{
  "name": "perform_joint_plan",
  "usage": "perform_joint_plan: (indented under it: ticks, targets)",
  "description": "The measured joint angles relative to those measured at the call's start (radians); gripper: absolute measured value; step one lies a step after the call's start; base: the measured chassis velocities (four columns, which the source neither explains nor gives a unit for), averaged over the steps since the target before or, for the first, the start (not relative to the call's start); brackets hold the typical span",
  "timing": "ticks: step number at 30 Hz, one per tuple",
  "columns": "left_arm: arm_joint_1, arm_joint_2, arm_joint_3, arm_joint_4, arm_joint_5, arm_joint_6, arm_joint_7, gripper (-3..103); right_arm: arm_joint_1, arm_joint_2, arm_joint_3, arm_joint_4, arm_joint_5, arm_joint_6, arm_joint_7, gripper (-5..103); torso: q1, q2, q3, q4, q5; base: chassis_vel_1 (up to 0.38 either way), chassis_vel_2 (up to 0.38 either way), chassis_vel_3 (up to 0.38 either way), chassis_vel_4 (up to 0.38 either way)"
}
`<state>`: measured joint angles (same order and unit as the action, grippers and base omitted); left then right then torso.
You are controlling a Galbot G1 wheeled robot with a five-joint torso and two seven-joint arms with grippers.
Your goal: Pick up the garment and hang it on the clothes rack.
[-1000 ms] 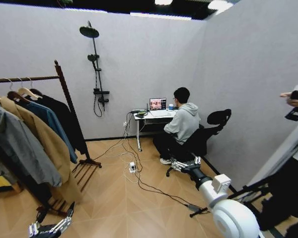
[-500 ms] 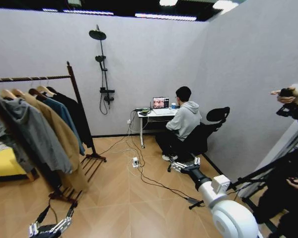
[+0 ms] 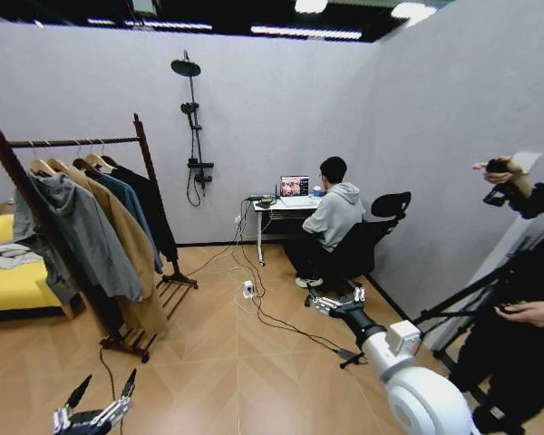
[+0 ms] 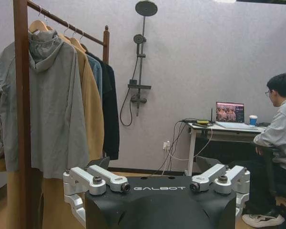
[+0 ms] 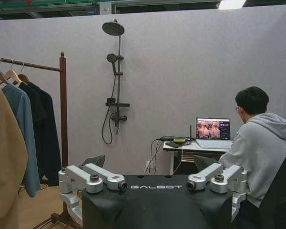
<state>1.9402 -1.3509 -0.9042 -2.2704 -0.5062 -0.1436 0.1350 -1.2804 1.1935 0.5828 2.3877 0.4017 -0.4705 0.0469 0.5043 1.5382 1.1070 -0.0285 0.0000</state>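
Observation:
The clothes rack [image 3: 143, 145] stands at the left in the head view, dark wood with one rail. On it hang a grey hoodie [image 3: 86, 236], a tan coat [image 3: 131, 254], a blue jacket [image 3: 127, 199] and, at the far end, the black garment [image 3: 156, 213]. On the left wrist view the garment [image 4: 110, 109] hangs last on the rack [image 4: 22, 95]; on the right wrist view it [image 5: 44, 129] hangs beside the post [image 5: 63, 109]. My left gripper [image 3: 102, 388] [image 4: 152, 164] is open and low, short of the rack. My right gripper [image 3: 335, 295] [image 5: 150, 162] is open, held toward the room's middle.
A seated person [image 3: 334, 222] works at a small desk [image 3: 286, 207] with an office chair [image 3: 381, 231]. Cables and a power strip [image 3: 248, 290] lie on the floor. A yellow sofa [image 3: 9, 285] stands behind the rack. A tripod [image 3: 462, 304] and a person with a camera stand at the right.
The left side of the head view has shifted right and the right side left as the camera moved back, so the rack sits fuller in view and the sofa shows. Both grippers keep their pose, open.

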Motion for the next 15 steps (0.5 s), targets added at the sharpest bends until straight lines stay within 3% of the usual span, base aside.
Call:
perform_joint_plan:
  ticks: [10,15]
  targets:
    - [0.0,0.0,0.0,0.0,0.0,0.0,0.0,100,0.007,-0.001,-0.003,-0.003,0.002,0.004,0.0,100,0.0,0.0,0.0,0.0001,-0.0001,0.129,-0.125,-0.129,0.131]
    - [0.0,0.0,0.0,0.0,0.0,0.0,0.0,100,0.006,-0.001,-0.012,-0.019,0.005,0.056,-0.007,100,0.0,0.0,0.0,-0.0001,0.0,0.104,-0.107,-0.128,0.112]
